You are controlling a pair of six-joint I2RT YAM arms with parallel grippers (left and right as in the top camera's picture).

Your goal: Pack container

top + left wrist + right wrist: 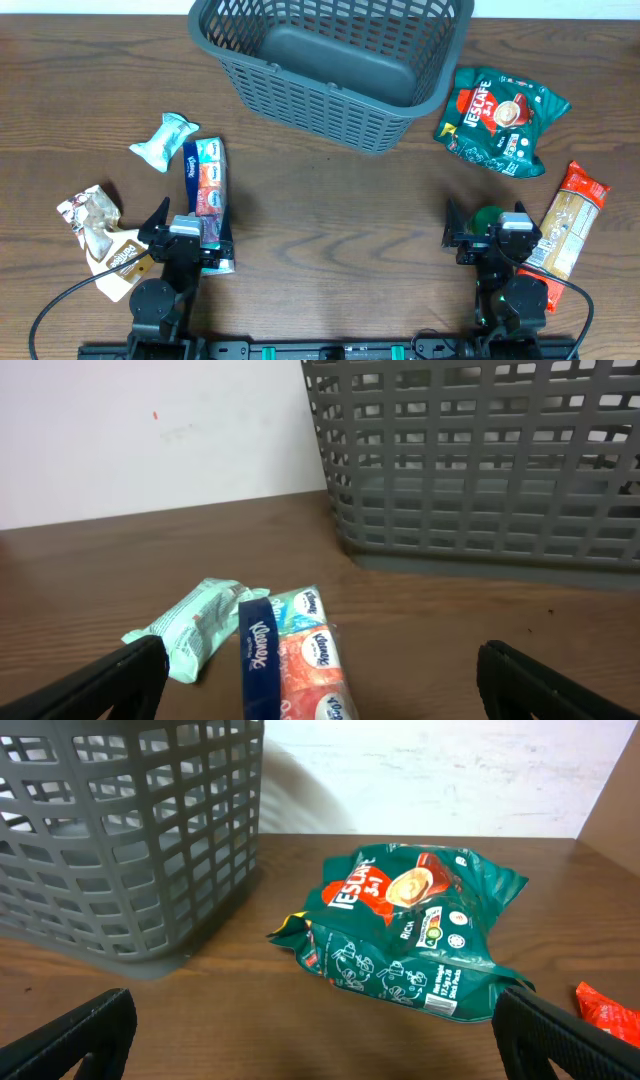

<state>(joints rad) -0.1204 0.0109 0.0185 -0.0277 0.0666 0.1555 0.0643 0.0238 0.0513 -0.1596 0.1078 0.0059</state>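
Container (330, 105) stands mouth-up at the far middle of the tabletop (330, 215), long axis running left to right, slightly skewed. My left pincer (322, 678) and right pincer (315, 1032) both gape wide, well apart from it.

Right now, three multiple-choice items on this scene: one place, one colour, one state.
1. What colour is the large slotted plastic basket? A dark grey; B white; C red.
2. Where is the green foil coffee bag? A inside the basket; B on the wooden table, right of the basket; C in a gripper.
3. Basket's state? A full; B tipped over; C upright, empty.
Answers: A, grey lattice walls; B, it lies on the wood beside the basket; C, its bare floor shows.
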